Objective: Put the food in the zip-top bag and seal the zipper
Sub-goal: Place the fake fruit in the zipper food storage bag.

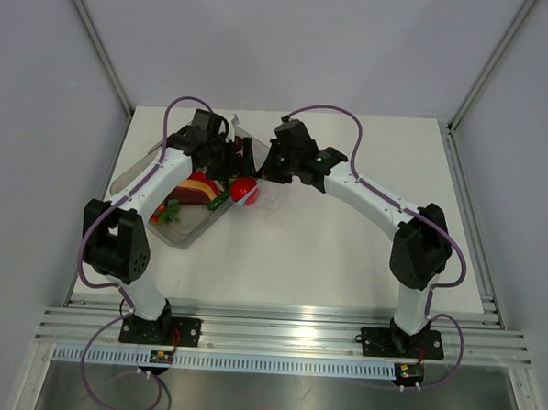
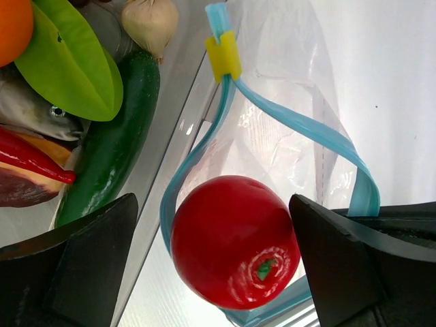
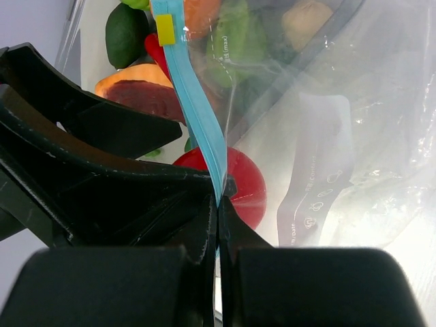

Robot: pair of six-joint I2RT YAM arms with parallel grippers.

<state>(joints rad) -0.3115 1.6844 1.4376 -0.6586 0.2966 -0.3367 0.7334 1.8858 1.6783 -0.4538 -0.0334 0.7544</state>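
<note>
Left pincer (image 2: 212, 204) stands wide, its matte black fingers on either side of a glossy round red fruit (image 2: 235, 242) with a green stem mark, low centre of its wrist view. I see the fruit framed by the open mouth of the zip-top bag (image 2: 286, 88), thin crinkled clear film. Right pincer (image 3: 218, 201) is pinched tight on the zipper (image 3: 194, 102), a smooth light-blue strip with a yellow slider (image 3: 164, 29) at upper left. Clear rigid tub (image 1: 133, 175), left in the overhead view, holds a shiny dark-green cucumber (image 2: 116, 150).
</note>
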